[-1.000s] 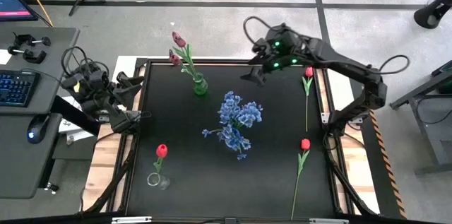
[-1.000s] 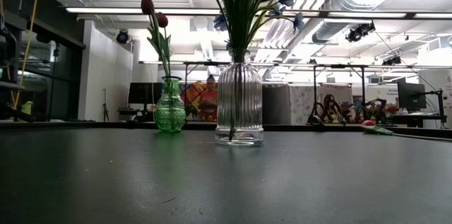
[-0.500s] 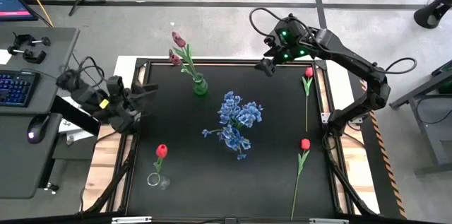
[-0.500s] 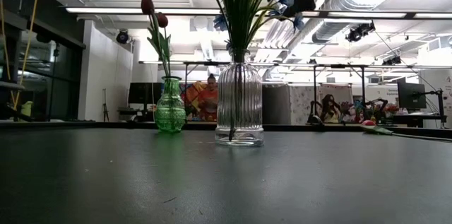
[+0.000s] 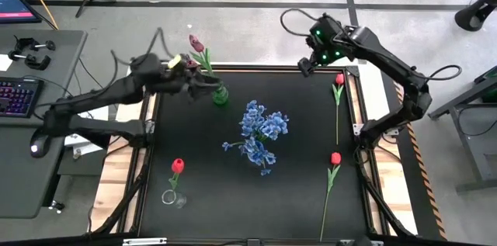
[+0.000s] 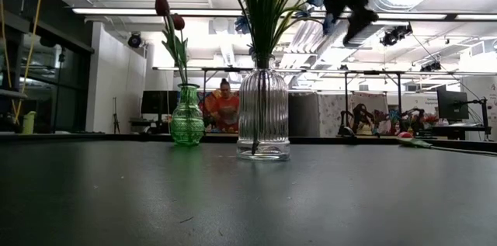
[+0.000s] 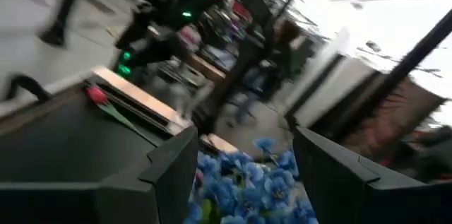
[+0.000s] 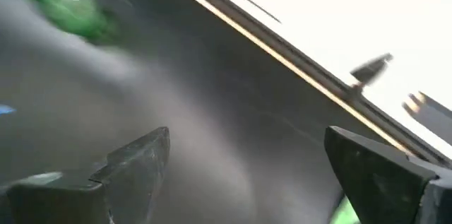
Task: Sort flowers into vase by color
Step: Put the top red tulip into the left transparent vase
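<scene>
Two maroon tulips (image 5: 195, 44) stand in the green vase (image 5: 220, 94) near the far edge. Blue blossoms (image 5: 260, 133) fill the ribbed clear vase (image 6: 262, 118) at the table's middle. One red tulip (image 5: 177, 165) stands in a small clear vase (image 5: 172, 197) near the left front. Two more red tulips (image 5: 338, 80) (image 5: 335, 158) lie flat on the right side. My left gripper (image 5: 203, 83) is open and hovers just left of the green vase; its wrist view looks past the open fingers (image 7: 244, 139) at the blue blossoms. My right gripper (image 5: 306, 66) is open over the far edge, left of the far red tulip.
A raised frame (image 5: 359, 133) borders the black table. The blue bouquet stands tall at the centre, between the two arms. A desk with a keyboard (image 5: 17, 95) and a mouse sits off the left edge. A person (image 6: 224, 110) shows in the room beyond the table.
My left arm has swung from the table's left edge out over the table toward the far edge, ending beside the green vase. My right gripper has drifted toward the table's right and far edge. No flower has moved.
</scene>
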Robot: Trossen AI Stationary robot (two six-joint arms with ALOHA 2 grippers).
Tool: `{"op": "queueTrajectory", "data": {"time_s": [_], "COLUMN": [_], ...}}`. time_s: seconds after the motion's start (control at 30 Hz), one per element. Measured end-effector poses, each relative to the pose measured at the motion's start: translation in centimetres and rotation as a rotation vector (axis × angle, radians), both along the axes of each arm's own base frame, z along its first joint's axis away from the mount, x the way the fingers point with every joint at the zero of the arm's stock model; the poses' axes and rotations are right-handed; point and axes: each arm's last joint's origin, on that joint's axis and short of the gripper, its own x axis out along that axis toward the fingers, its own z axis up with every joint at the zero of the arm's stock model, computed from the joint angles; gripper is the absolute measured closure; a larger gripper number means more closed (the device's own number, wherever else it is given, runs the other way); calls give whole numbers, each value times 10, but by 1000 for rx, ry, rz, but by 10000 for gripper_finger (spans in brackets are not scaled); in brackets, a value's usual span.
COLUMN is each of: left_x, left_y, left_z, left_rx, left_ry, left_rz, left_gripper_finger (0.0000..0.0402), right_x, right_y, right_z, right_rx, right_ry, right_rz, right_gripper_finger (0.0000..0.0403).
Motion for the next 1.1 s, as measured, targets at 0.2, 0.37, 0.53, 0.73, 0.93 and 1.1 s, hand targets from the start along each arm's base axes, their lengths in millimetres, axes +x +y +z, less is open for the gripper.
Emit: {"op": "queueTrajectory", "data": {"time_s": [0.2, 0.37, 0.53, 0.73, 0.93, 1.1], "left_x": [-2, -25, -36, -38, -35, -38], "left_y": [23, 19, 17, 17, 18, 17], "left_z": [-4, 11, 15, 13, 10, 12], "left_rx": [-84, -8, 24, 11, -22, -54], "left_ry": [16, -56, -64, -37, -22, -39], "left_rz": [-118, -54, 56, 90, 91, 89], "left_gripper_finger": [182, 182, 182, 182, 182, 182], "right_x": [-36, -77, -93, -104, -104, -102], "right_y": [-3, 9, 19, 13, 0, -8], "right_z": [-85, -149, -184, -197, -208, -224], "right_rx": [118, 258, 312, 176, 203, 248], "right_ry": [83, 176, 258, 328, 301, 345], "right_rz": [-190, -342, -452, -614, -668, -677], "right_gripper_finger": [37, 37, 37, 37, 52, 85]}}
